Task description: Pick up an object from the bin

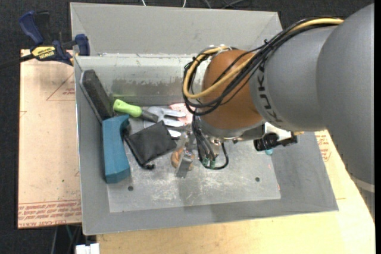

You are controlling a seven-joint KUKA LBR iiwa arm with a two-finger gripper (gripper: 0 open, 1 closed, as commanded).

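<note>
Against the left wall of the grey bin (250, 190) a long dark bar (96, 94) leaned at a slant. Just below it lay a blue block (115, 149), its long side running toward the near edge. To their right a green handle (127, 107) pointed toward the bin's middle, close to a white-and-pink thing (172, 113) by the back partition. Beneath those sat a black folded pouch (149, 144), touching the blue block's upper corner. At the pouch's right edge, near the middle of the floor, lay a small brownish thing (177, 157), too small to tell its kind. The jaws stood low over the floor, right beside it; whether they were released or clenched on it could not be told. Above them bulged the wrist's orange cover (229, 92), looped with cables, and the grey arm (333, 74) reached in from the right.
</note>
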